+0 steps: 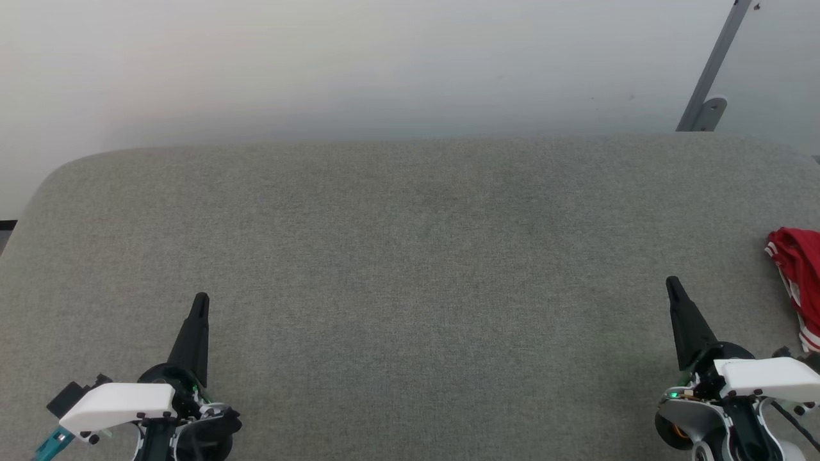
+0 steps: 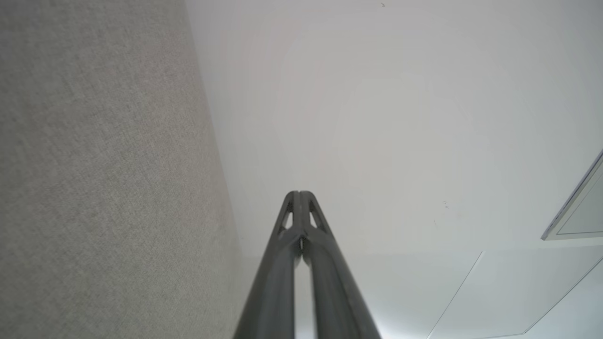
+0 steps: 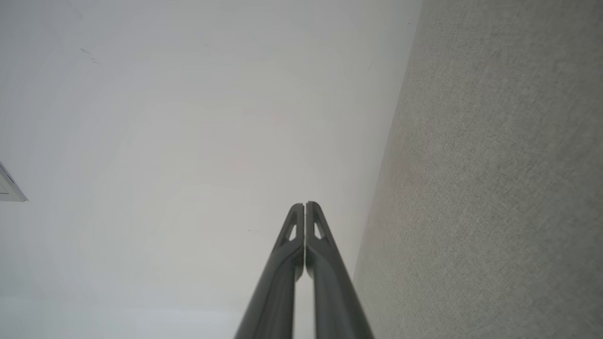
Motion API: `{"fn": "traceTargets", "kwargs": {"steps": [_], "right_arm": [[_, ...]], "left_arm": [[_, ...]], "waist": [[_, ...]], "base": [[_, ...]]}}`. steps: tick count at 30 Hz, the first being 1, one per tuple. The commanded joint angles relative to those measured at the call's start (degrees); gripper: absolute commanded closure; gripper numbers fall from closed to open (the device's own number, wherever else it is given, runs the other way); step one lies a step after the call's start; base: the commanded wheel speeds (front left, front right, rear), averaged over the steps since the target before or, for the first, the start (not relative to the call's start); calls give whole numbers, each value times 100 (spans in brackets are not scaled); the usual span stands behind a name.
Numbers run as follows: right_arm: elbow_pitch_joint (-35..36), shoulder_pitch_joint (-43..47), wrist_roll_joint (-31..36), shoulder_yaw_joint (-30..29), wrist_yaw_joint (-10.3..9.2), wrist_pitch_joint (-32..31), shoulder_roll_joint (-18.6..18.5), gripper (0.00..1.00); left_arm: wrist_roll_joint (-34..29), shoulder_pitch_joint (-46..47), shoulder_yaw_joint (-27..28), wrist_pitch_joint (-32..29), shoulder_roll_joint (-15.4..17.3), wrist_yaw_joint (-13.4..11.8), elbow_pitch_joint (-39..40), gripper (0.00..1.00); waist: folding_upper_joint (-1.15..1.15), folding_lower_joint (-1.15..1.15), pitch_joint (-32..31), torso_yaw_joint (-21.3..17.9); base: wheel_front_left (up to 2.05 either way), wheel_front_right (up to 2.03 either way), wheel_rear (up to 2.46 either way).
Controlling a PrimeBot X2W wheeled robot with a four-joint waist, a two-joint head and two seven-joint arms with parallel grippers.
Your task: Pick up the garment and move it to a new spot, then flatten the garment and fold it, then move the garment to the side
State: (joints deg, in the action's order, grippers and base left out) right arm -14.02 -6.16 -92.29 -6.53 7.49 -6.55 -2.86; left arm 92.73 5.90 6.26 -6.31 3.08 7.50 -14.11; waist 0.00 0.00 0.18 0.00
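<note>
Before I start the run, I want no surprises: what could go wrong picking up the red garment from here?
1. The garment lies bunched at the head view's right border, partly out of frame, so a grasp may be misjudged.
2. The right gripper is shut; unless it opens first, it would likely just push the cloth.
3. A pinch on the bunch may catch several layers.

Looked forward and down from the head over the grey padded surface [image 1: 410, 288] to the pale backdrop [image 1: 320, 64], and from both wrists skimmed close along that same surface toward that backdrop.
</note>
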Motion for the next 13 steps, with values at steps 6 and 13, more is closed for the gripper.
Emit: {"fn": "traceTargets", "kwargs": {"steps": [6,13], "right_arm": [[-12,-26,-23,-1,0,-10,8,100],[-12,-26,-23,-1,0,-10,8,100]], "left_arm": [[-26,70,22,-31,-9,-2,0,100],[-30,70,24,-34,-11,-2,0,100]], "waist": [[0,0,0,0],[0,0,0,0]], "base": [[0,0,0],[0,0,0]]}}
